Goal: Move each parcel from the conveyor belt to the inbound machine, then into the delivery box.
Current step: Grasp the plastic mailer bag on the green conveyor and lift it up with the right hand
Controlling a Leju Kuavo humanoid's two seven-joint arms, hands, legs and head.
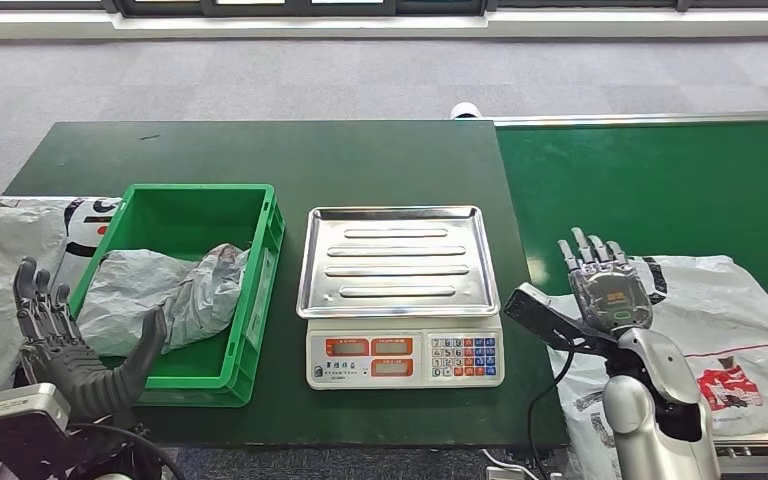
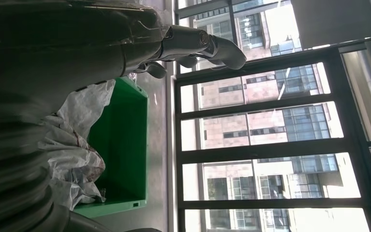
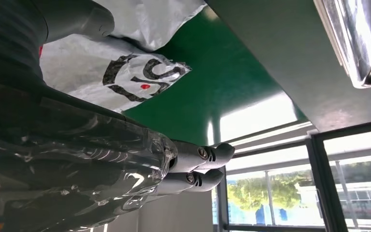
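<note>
Though half-hidden by the bin (image 1: 256, 300), one parcel (image 1: 160, 290); both hands (image 1: 65, 345) (image 1: 608, 285) spread, empty.

3 parcels (image 1: 715, 320) (image 1: 165, 290) (image 1: 0, 270), 1 green bin (image 1: 260, 290), 1 scale (image 1: 405, 355), 2 hands (image 1: 60, 345) (image 1: 605, 280).

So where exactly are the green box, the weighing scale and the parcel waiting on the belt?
green box (image 1: 263, 262), head view, on its right wall.
weighing scale (image 1: 405, 358), head view, on its front panel with the displays and keys.
parcel on the belt (image 1: 730, 320), head view, on its bare white middle.
</note>
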